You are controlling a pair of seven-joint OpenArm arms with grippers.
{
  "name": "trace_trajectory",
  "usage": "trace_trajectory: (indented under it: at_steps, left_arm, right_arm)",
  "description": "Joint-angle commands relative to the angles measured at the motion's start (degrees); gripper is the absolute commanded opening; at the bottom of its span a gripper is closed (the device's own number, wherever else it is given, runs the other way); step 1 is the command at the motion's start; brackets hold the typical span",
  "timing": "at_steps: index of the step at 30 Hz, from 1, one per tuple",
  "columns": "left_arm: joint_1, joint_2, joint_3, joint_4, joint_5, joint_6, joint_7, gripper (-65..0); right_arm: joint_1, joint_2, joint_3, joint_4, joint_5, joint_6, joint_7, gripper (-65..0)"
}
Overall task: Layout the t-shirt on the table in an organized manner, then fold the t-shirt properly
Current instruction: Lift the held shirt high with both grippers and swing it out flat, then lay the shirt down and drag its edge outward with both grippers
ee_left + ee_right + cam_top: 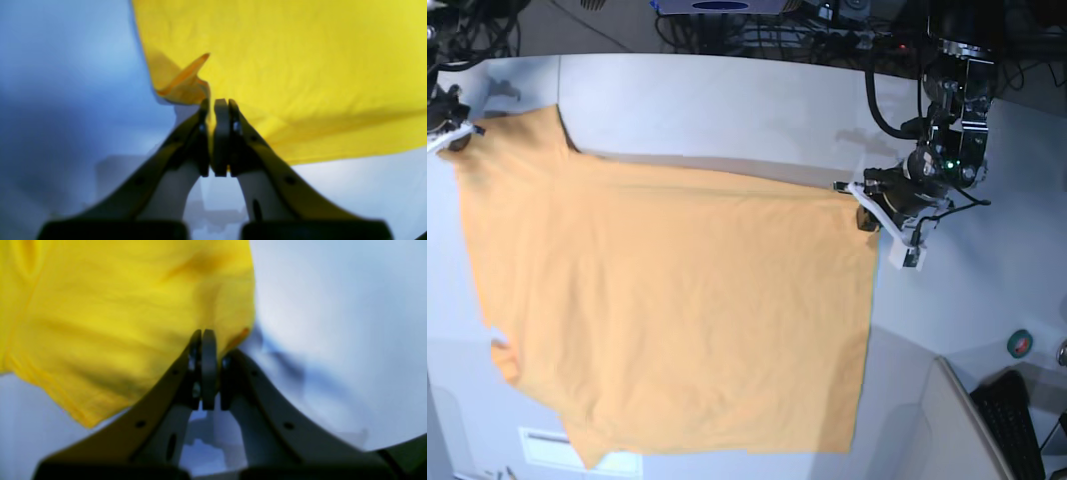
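The orange t-shirt [677, 300] is stretched wide between my two grippers over the white table [727, 100], and its lower part drapes toward the near edge. In the base view my left gripper [859, 195] pinches the shirt's right corner. My right gripper [452, 135] pinches the far left corner by a sleeve. In the left wrist view the left gripper [217, 103] is shut on a folded hem corner of the t-shirt [300, 66]. In the right wrist view the right gripper [203, 335] is shut on the edge of the t-shirt [116, 306]. No lettering shows.
Cables and equipment [757, 20] line the table's far edge. A small green roll [1022, 343] lies at the right, and a dark keyboard [1017, 420] sits at the bottom right. A white label [547, 445] shows below the shirt near the front.
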Motion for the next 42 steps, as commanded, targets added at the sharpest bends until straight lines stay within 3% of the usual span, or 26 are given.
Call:
trace_trajectory:
  at_steps: [1, 4, 8, 14, 22, 27, 34, 37, 38, 40, 42]
  left_arm:
    - [1.2, -1.3, -0.4, 2.5, -0.2, 0.1, -1.1, -65.0]
    - [5.0, -2.4, -0.4, 3.7, 0.1, 0.1, -1.1, -65.0]
    - [10.9, -1.9, -3.5, 6.9, 8.7, 0.1, -1.0, -65.0]
    - [14.8, 2.9, -11.6, 10.6, 18.2, 0.1, -1.0, -65.0]
    - [18.9, 3.3, -13.3, 9.9, 18.8, 0.1, -0.9, -65.0]
    - [16.8, 4.3, -12.9, 5.6, 18.9, 0.1, -1.0, -65.0]
    - [16.7, 4.7, -13.2, 5.3, 19.1, 0.1, -1.0, -65.0]
    - [16.7, 4.7, -13.2, 5.1, 19.1, 0.1, -1.0, -65.0]
    - [16.7, 4.7, -13.2, 5.1, 19.1, 0.1, -1.0, -65.0]
    - [16.7, 4.7, -13.2, 5.1, 19.1, 0.1, -1.0, -65.0]
    - [16.7, 4.7, -13.2, 5.1, 19.1, 0.1, -1.0, -65.0]
  right_arm:
    - [-1.5, -0.1, 0.8, 3.5, 0.5, 0.2, 1.1, -65.0]
    - [-5.0, -2.4, 1.3, 7.1, 0.5, 0.2, 1.1, -65.0]
    - [-8.5, -5.2, 1.2, 8.5, 0.5, 0.2, 1.1, -65.0]
    - [-11.3, -7.0, 0.8, 9.6, 0.5, 0.2, 1.2, -65.0]
    - [-14.9, -9.1, 0.8, 11.3, 0.5, 0.3, 1.2, -65.0]
    - [-13.5, -9.4, -0.8, 11.3, 0.4, 0.2, 0.9, -65.0]
    - [-12.1, -9.6, 4.4, 11.6, 0.4, 0.1, -9.9, -65.0]
    - [-10.5, -10.6, 11.0, 11.7, 0.5, 0.1, -10.2, -39.3]
    - [-9.6, -11.1, 13.6, 11.8, 0.5, 0.1, -10.2, -35.0]
    - [-7.3, -11.0, 16.8, 12.6, 0.4, 0.3, -10.2, -36.2]
    - [-5.6, -9.3, 15.9, 13.4, 0.4, 1.5, -10.2, -45.0]
